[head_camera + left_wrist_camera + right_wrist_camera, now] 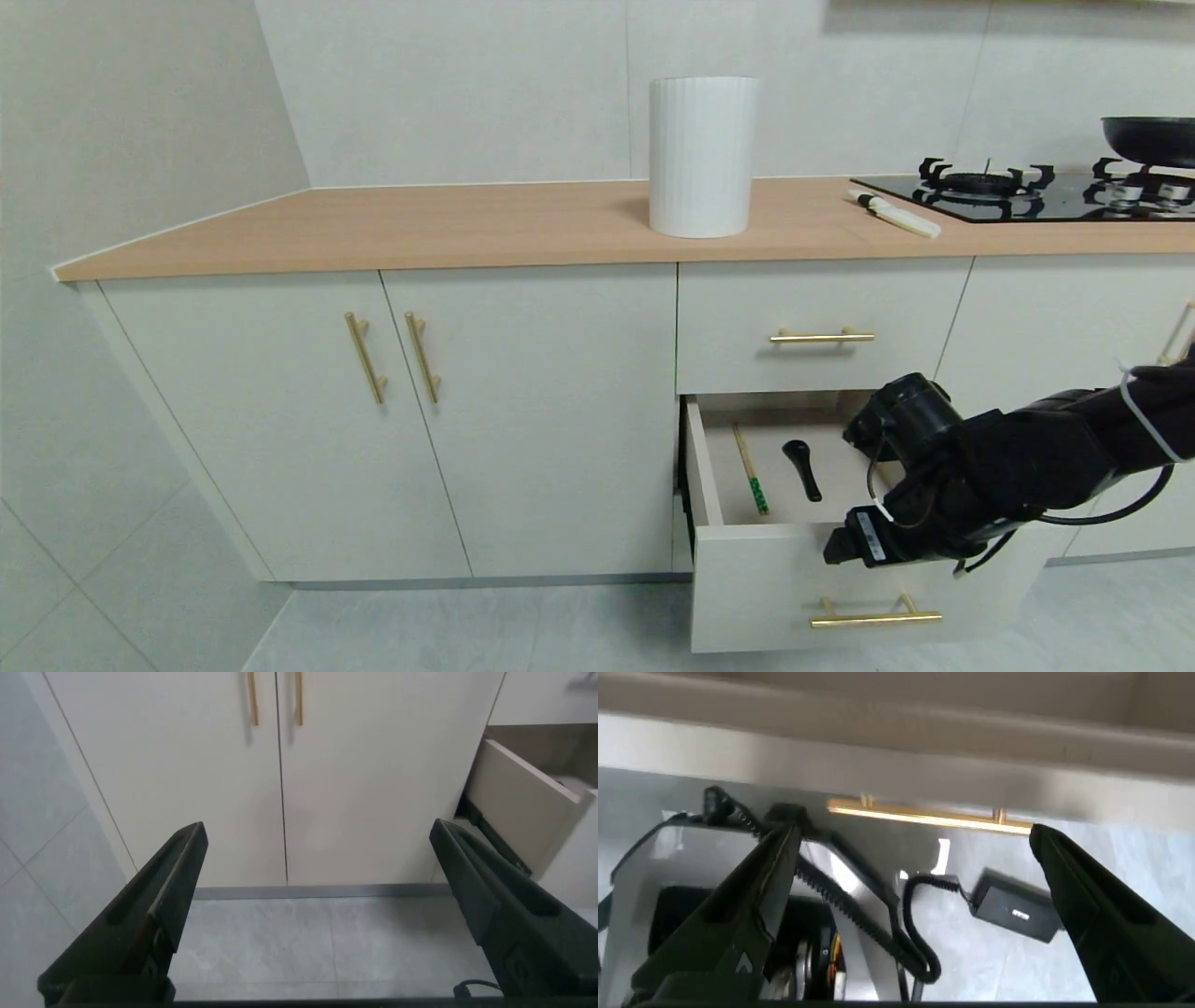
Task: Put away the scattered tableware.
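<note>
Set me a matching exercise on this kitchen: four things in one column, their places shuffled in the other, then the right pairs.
Things
1. chopsticks
2. white ribbed container
3. black pan
4. cream utensil

Places
A. on the hob, far right
B. inside the open drawer
C. lying flat on the countertop, beside the hob
D. standing upright on the countertop

Pairs: 1-B, 2-D, 3-A, 4-C
</note>
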